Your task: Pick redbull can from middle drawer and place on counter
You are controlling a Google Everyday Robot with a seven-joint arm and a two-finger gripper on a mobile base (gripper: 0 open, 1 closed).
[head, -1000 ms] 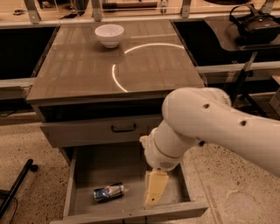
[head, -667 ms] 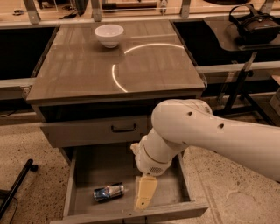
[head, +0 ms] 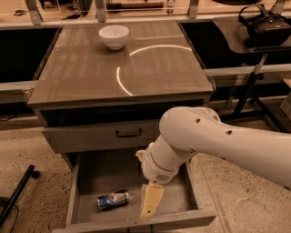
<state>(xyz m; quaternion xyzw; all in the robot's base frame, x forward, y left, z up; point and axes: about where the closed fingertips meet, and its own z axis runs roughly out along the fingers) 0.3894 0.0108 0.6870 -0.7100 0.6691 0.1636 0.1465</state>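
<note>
You are working in a lab-style test space, not a home kitchen. Your gripper [head: 148, 210] hangs inside the open middle drawer [head: 102, 168] of a lone freestanding cabinet [head: 82, 136]. Speckled hard floor [head: 36, 148] spreads to either side of it. Far beyond it to the right, a VR-style headset [head: 266, 22] lies on a black-legged grey table [head: 227, 38]. Metal posts [head: 101, 10] line the far edge past the counter [head: 82, 77].

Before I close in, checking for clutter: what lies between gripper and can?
Only bare drawer floor, per the camera view; the gripper hangs close beside the can.
</note>
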